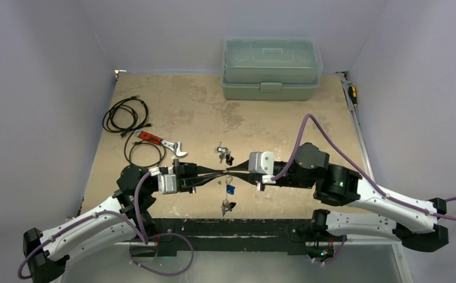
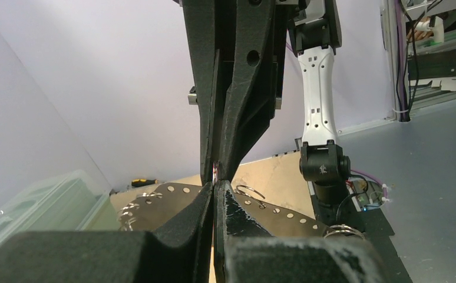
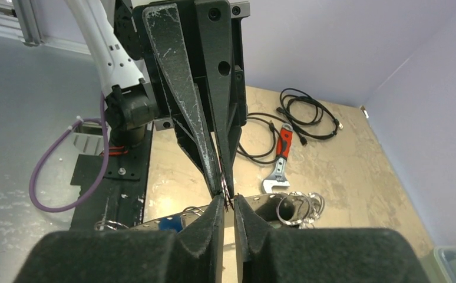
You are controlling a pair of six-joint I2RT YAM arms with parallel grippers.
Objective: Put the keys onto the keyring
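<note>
Observed from the near edge of the table [image 1: 202, 106]. The two arms reach toward each other and meet tip to tip above the near middle of the surface.

Left gripper [image 1: 222, 174]: jaws pressed fully together, with no gap showing between the fingers. The keyring [image 3: 226, 196], a thin grey wire loop, comes out at the very tips of these fingers. The grip is on the wire.

Right gripper [image 1: 236, 175]: fingers drawn close, with a narrow slit between them. The wire sits in that slit at the tips. Neither wrist view shows whether the pads actually bear on it.

Blue-tagged key [image 1: 230, 189]: directly below the meeting tips, seemingly hanging from the wire, and apart from both sets of fingers.

Far bunch of keys [image 1: 224, 154]: hanging in the air just beyond the tips, on the side away from the arm bases. Dark and reddish heads show among them. The bunch lies apart from the loop.

Near bunch of keys [image 1: 226, 206]: hanging in the air below the tips and toward the bases, past the blue-tagged key. It also lies apart from the loop.

Other items:
- A red-handled wrench [image 1: 162, 142] lies beyond the left gripper's wrist.
- A coiled black cable [image 1: 125, 114] lies farther out the same way.
- A green lidded toolbox [image 1: 271, 69] stands at the far edge, well apart from both grippers.
</note>
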